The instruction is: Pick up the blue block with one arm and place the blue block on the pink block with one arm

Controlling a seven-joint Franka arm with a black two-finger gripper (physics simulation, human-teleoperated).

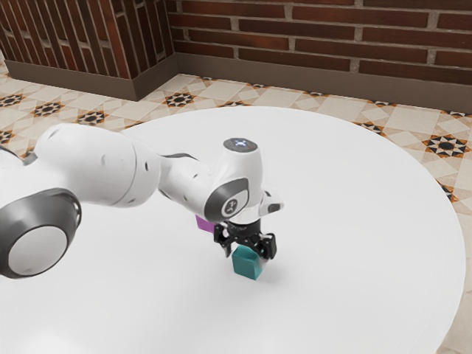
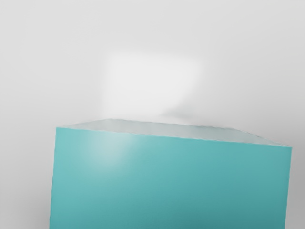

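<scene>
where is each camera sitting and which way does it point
Exterior view: sits off to the arm's side, above table height, looking down across the white round table toward a brick wall. The arm comes in from the exterior view's left, with the gripper at the blue block and the pink block peeking out behind the wrist.
Wrist view: rides on the hand, looking down at the blue block close under it, with the table beyond.
Shared: the blue block and the table.
</scene>
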